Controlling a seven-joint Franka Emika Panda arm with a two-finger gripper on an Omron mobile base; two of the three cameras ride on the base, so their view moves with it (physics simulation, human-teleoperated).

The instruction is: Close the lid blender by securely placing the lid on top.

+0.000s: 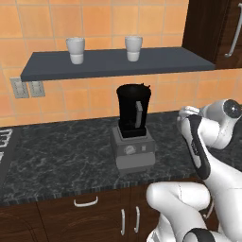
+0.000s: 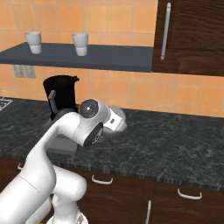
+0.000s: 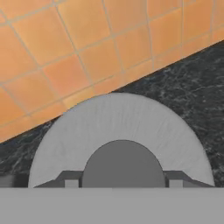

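Observation:
The light-grey lid lies close under my hand on the dark counter, near the tiled wall. Its darker knob sits between my two fingertips. My gripper is shut on that knob, with one fingertip pressed against each side. The blender stands left of my hand: a black jar with an open top on a grey base with a dial. In the right base view the blender jar is partly hidden behind my arm.
A dark shelf above the blender carries two white cups. A wooden cabinet hangs at the right. A stove edge shows at the far left. Black marble counter stretches right of my hand.

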